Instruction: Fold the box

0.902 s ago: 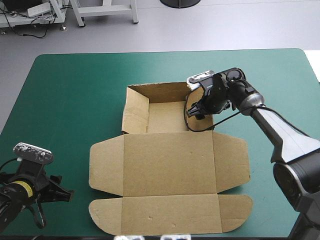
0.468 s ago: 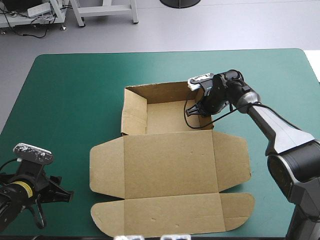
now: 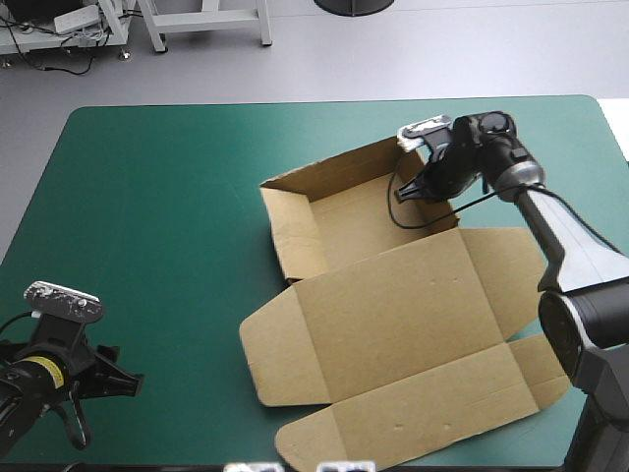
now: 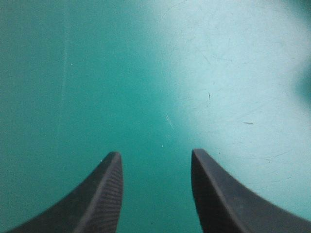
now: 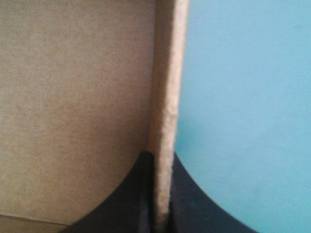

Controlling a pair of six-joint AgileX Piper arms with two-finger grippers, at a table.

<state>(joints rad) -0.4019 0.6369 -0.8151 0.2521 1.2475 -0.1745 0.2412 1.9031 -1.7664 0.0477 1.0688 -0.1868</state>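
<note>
- The box point(image 3: 393, 315) has swung round and slid rightward since earlier, dragged by its side wall.
- Right fingers point(image 5: 148, 174) clamp that upright wall between them, with the tray floor on one side and the teal-green tabletop point(image 3: 147, 197) on the other.
- Left fingers point(image 4: 109, 194) stand apart, well away from the box; the right arm is nearer.

left gripper point(image 4: 155, 156) hovers low with jaws apart; right gripper point(image 5: 160, 155) reaches forward, jaws pinched together.

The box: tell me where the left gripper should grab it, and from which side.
Probably the box's left wall, from above, one finger inside, one outside. It stands upright with a free top edge on the side of the open left gripper; the right gripper pinches the opposite wall likewise.
</note>
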